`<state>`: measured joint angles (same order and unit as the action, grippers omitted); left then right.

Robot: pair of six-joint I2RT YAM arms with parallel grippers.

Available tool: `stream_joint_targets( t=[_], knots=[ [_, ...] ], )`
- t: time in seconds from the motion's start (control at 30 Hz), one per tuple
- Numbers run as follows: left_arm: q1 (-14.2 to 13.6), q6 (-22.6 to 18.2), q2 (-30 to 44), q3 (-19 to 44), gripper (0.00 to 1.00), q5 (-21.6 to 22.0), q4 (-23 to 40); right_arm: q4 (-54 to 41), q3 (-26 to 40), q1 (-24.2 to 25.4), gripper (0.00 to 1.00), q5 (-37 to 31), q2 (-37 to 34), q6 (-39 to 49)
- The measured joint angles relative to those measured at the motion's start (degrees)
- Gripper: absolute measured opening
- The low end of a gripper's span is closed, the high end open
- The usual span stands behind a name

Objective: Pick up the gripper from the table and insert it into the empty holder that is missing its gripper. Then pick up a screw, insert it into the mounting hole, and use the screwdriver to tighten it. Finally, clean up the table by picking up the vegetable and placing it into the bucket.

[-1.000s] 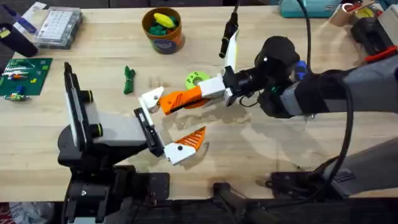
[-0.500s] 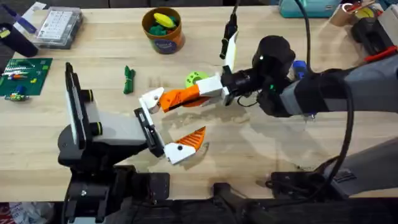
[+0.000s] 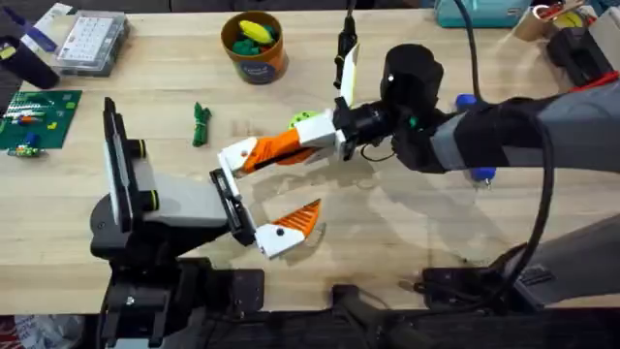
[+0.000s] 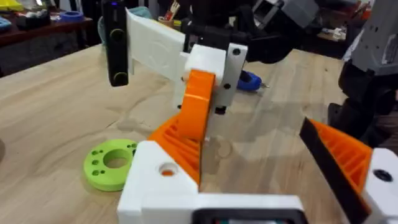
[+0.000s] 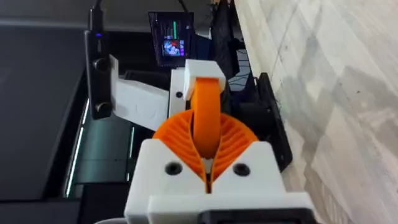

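Note:
My right gripper (image 3: 336,134) is shut on the gripper (image 3: 281,147), an orange tapered finger held above the table (image 3: 407,242). Its white block base (image 3: 235,153) sits at the far end of the holder (image 3: 229,199), the black bar on my left arm. In the right wrist view my orange pads (image 5: 233,140) clamp the orange finger (image 5: 206,115). My left gripper (image 3: 276,194) stands open, with its one ribbed finger (image 3: 294,221) mounted. The dark green vegetable (image 3: 201,124) lies left of centre. The orange bucket (image 3: 254,47) stands at the back.
A lime-green ring (image 3: 304,121) lies under the held finger. A blue-handled screwdriver (image 3: 466,100) is partly hidden by my right arm. A green circuit board (image 3: 39,116) and a clear parts box (image 3: 92,44) occupy the far left.
My right gripper has moved left and farther back with the orange finger. The finger now slants more, while its white base has stayed by the holder's end. The left arm has not moved.

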<state>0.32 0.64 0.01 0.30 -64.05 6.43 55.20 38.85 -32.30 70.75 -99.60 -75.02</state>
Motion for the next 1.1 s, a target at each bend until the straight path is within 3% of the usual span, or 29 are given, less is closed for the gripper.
stream_joint_targets(
  t=[0.33, 0.7, 1.1],
  knots=[
    [0.00, 0.00, 0.00, 0.00, 0.990, -1.14, 0.16, -0.17, 0.13, -2.03, 0.014, -1.80, 0.01, 0.50],
    [0.75, 0.02, -0.01, -0.02, 0.990, 0.04, 0.00, -7.41, 3.60, -3.00, 0.014, -3.22, 0.01, 3.69],
    [0.81, 0.02, -0.01, -0.02, 0.990, 0.62, -0.10, -8.61, 4.17, -3.18, 0.014, -3.91, 0.01, 5.22]
  ],
)
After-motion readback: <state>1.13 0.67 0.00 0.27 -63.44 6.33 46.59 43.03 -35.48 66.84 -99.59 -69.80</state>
